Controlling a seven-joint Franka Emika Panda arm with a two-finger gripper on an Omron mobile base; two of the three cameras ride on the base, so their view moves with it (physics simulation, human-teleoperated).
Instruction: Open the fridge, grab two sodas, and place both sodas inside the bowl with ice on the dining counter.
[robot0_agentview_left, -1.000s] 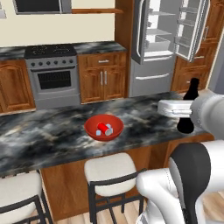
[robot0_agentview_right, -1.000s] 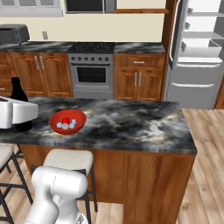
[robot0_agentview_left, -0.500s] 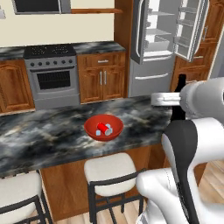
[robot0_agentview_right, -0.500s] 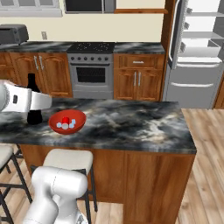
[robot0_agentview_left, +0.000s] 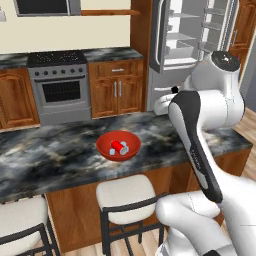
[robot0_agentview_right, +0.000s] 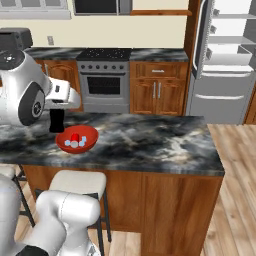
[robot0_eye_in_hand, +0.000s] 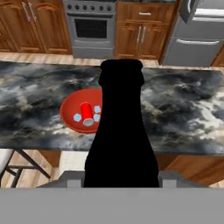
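My gripper (robot0_agentview_right: 57, 116): clamped on black soda (robot0_eye_in_hand: 121, 131) | soda hangs just beside red bowl (robot0_agentview_right: 76, 139) | over dining counter (robot0_agentview_right: 150, 145)

Dining counter (robot0_agentview_left: 60, 155): long island, black-grey marbled stone top on a brown wooden base, also seen from the right base camera (robot0_agentview_right: 160, 145) and the hand camera (robot0_eye_in_hand: 183, 109).

On the top: one round red bowl (robot0_agentview_left: 118, 145), standing toward the near edge, left of the counter's middle; in the other views at (robot0_agentview_right: 76, 139) and (robot0_eye_in_hand: 83, 114). Contents of bowl: a few pale ice cubes (robot0_eye_in_hand: 78, 117) and one small red cylinder (robot0_eye_in_hand: 87, 113) lying among them.
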